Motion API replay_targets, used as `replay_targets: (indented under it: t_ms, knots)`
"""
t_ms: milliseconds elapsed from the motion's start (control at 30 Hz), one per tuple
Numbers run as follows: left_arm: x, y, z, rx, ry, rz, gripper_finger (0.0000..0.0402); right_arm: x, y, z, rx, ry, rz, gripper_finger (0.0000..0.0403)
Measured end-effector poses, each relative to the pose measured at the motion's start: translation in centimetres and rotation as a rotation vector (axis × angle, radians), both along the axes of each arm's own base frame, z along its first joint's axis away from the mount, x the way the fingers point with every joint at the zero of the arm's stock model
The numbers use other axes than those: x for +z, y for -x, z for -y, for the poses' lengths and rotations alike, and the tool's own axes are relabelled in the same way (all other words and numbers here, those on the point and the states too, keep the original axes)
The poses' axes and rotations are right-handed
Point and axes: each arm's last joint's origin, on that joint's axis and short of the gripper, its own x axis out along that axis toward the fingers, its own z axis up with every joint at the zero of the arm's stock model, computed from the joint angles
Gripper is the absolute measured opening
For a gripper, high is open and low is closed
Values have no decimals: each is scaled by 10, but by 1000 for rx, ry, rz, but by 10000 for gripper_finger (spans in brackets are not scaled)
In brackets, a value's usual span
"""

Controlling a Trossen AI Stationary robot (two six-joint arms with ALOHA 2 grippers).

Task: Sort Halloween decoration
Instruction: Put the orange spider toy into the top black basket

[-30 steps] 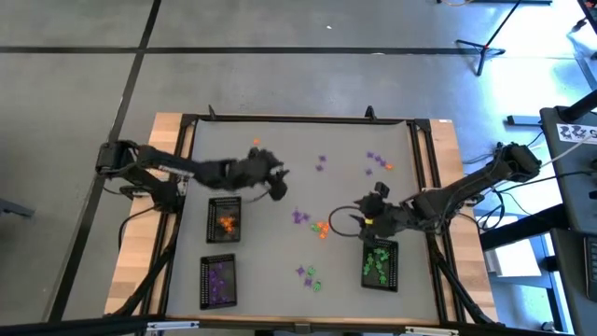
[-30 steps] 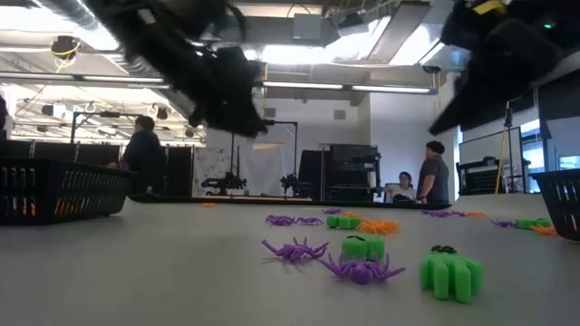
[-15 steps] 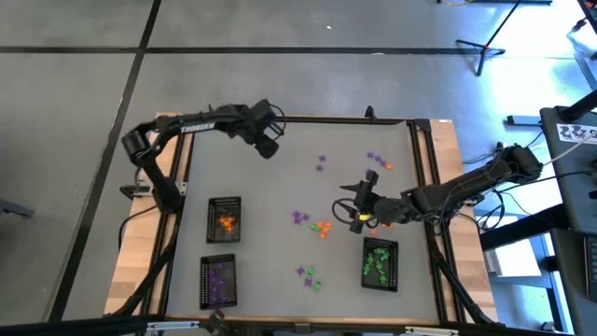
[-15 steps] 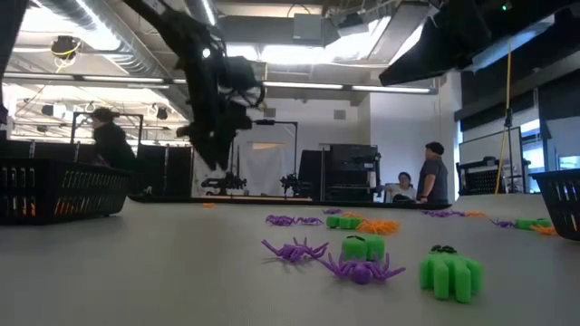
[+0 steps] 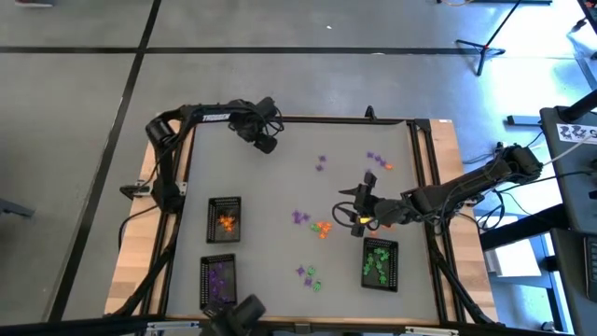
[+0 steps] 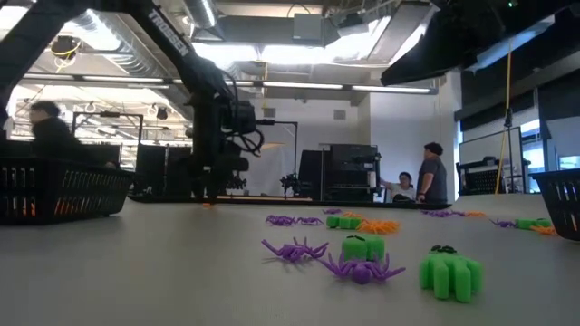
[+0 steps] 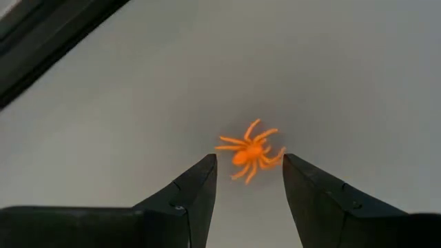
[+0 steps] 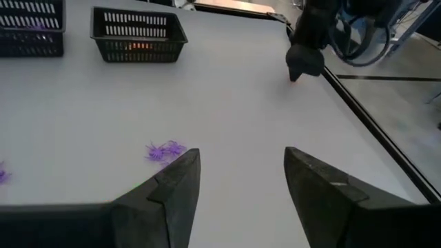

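Hovering open-fingered, left tool (image 7: pixel 248 180) frames one orange spider (image 7: pixel 249 149); right tool (image 8: pixel 241 180) seemingly empty, open.

Left arm swings from the basket area to the table's far edge; right arm pulls back a little.

The left gripper (image 5: pixel 265 145), earlier higher up by the orange-filled tray (image 5: pixel 224 220) near the table's left edge, has travelled down to the far-left corner and now hangs, fingers apart, over a lone orange spider (image 7: pixel 249 150). The right gripper (image 5: pixel 354 209) shifted from beside the green tray (image 5: pixel 379 261) toward the table's middle, then held. In the room behind, a person (image 6: pixel 50 136) walked leftward.
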Motion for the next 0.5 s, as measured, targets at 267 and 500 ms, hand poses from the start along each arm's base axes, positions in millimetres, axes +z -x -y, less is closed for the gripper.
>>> replay_targets:
  t_ms: [267,500]
  knots:
    - [-9,-1,-5,25,19,-6,154,0,0,0,7,-6,4,209]
    - [-10,-5,0,-20,20,-14,83,0,0,0,7,-7,4,209]
